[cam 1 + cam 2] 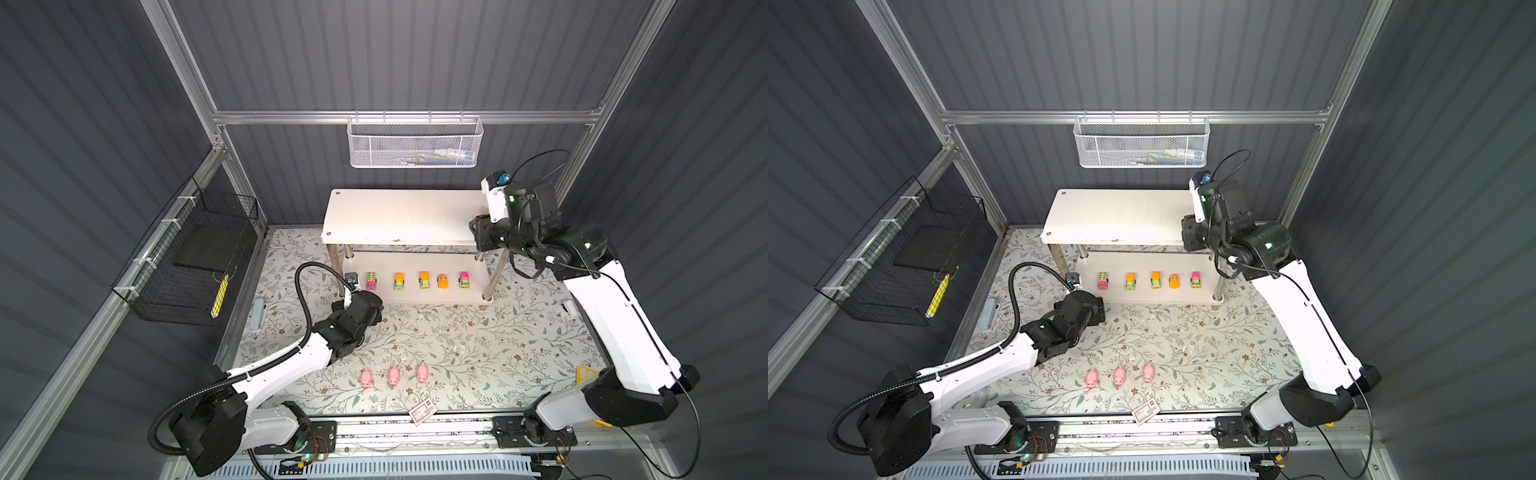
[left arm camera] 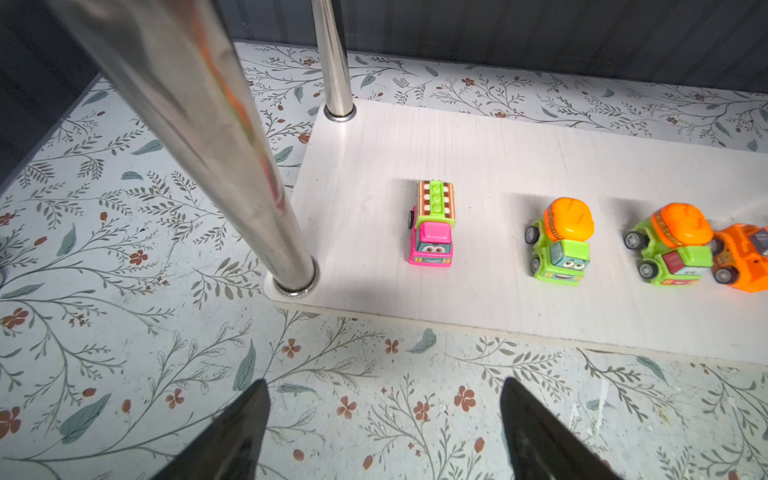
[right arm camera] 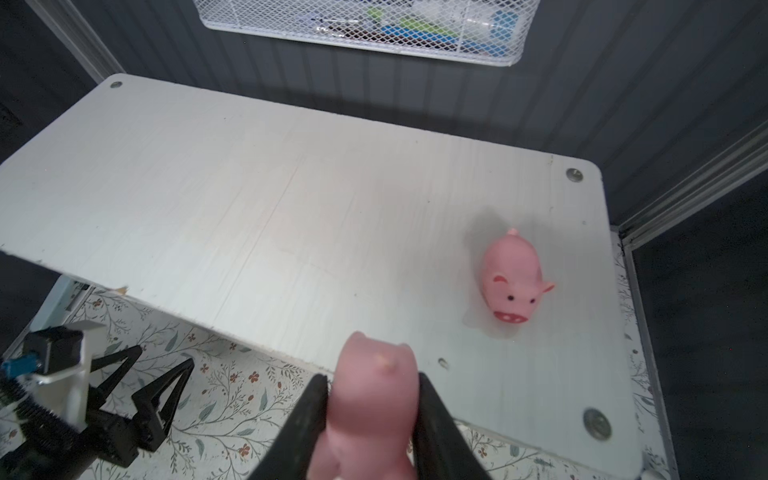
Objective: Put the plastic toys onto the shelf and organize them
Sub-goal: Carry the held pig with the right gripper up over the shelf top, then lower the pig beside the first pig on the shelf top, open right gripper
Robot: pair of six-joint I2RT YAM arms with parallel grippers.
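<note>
Up top, R gripper [image 3: 372, 379] pinched pink pig [image 3: 370, 415] over shelf [image 3: 270, 199] (second pig [image 3: 513, 276] nearby), L gripper [image 2: 383, 383] stood wide open, empty.

Five cars [image 1: 371, 281] [image 1: 399, 281] [image 1: 424, 280] [image 1: 443, 281] [image 1: 464, 280], five pigs [image 1: 366, 378] [image 1: 393, 376] [image 1: 422, 372] [image 3: 513, 276] [image 3: 374, 399], one shelf [image 1: 395, 216], two baskets [image 1: 415, 143] [image 1: 195, 257], one card [image 1: 422, 413].

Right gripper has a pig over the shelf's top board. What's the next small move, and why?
Probably ease the held pig a little further in over the top board and lower it beside the standing pig. The right gripper is shut on it right at the board's near edge.
</note>
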